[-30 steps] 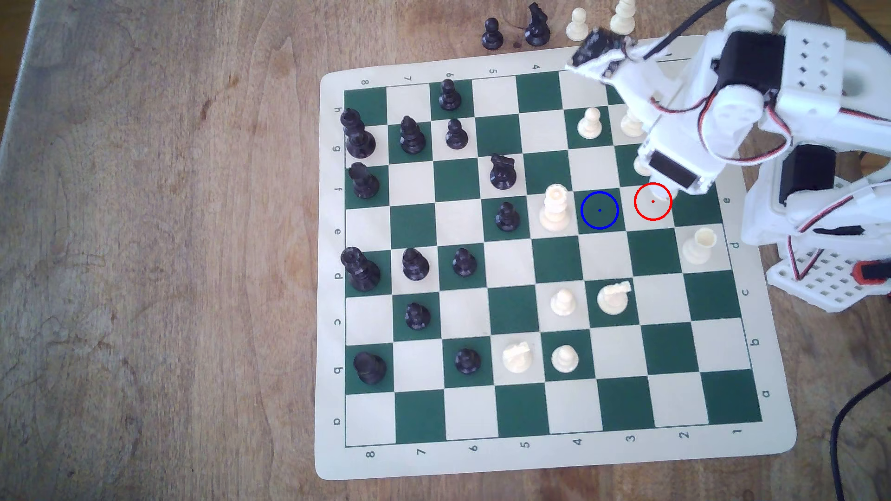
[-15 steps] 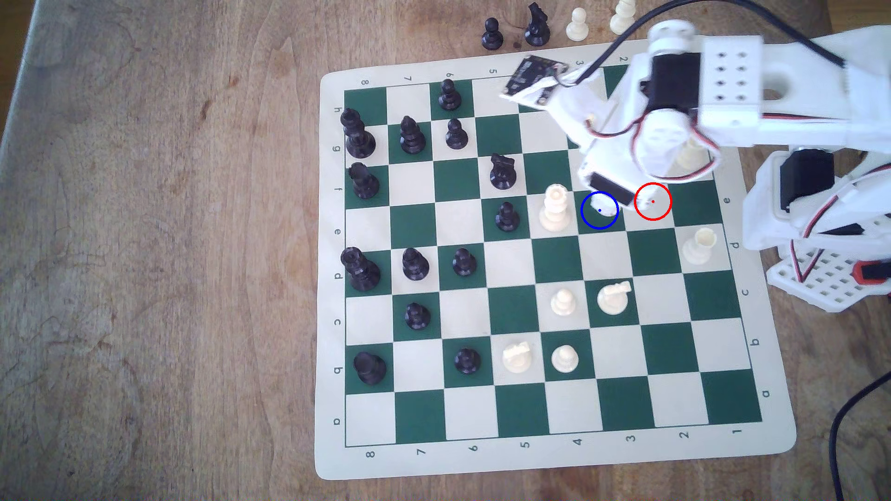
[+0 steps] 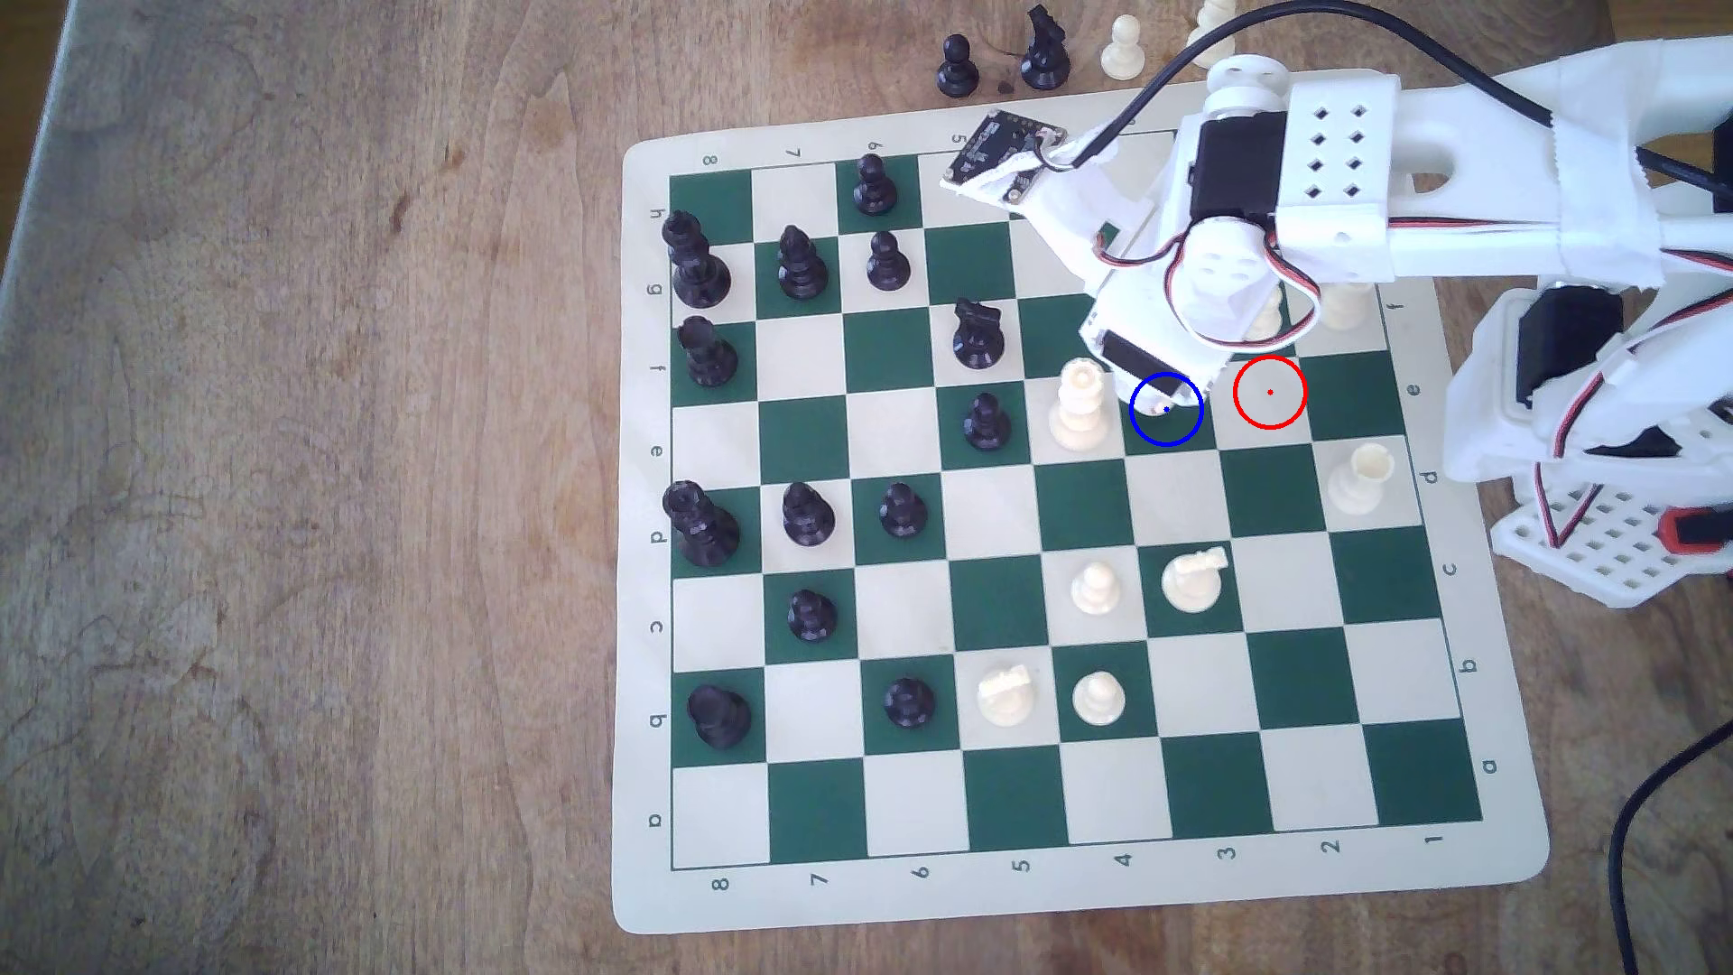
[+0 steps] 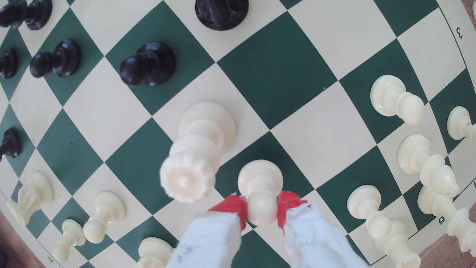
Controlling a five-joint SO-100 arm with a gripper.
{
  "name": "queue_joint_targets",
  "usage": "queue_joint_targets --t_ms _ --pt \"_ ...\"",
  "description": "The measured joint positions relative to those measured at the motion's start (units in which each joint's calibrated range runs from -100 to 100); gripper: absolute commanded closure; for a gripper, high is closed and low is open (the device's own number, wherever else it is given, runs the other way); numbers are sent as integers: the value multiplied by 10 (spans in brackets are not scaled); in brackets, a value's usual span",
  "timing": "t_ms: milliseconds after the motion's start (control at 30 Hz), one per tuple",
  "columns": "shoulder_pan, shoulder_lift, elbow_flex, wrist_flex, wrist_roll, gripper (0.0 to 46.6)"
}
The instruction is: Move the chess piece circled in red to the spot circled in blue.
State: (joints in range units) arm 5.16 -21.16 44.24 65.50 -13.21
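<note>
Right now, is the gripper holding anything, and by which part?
Yes. The gripper is shut on the pawn, its red pads pinching the ball head from both sides, over a dark green square.

Hobby robotics setup on a wooden tabletop; room type cannot be told.

Worn, stained wood table [image 3: 281, 469] carries a roll-up vinyl chess mat [image 3: 1032, 900] with rounded corners. White 3D-printed arm [image 3: 1332, 178] with exposed servo wires and a bare circuit board [image 3: 1003, 155]. Loose black cables [image 3: 1632, 825] trail off the exterior view's right. Captured pieces [image 3: 1041, 52] sit off the mat.
</note>
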Motion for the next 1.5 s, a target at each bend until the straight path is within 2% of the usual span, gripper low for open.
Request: queue_joint_targets --t_ms 867,1133,1367,1500 --pt "5 8 42 -30 3 463" --pt "5 8 42 -30 3 335" --pt "5 8 42 -6 6 267" --pt "5 5 42 2 7 253"
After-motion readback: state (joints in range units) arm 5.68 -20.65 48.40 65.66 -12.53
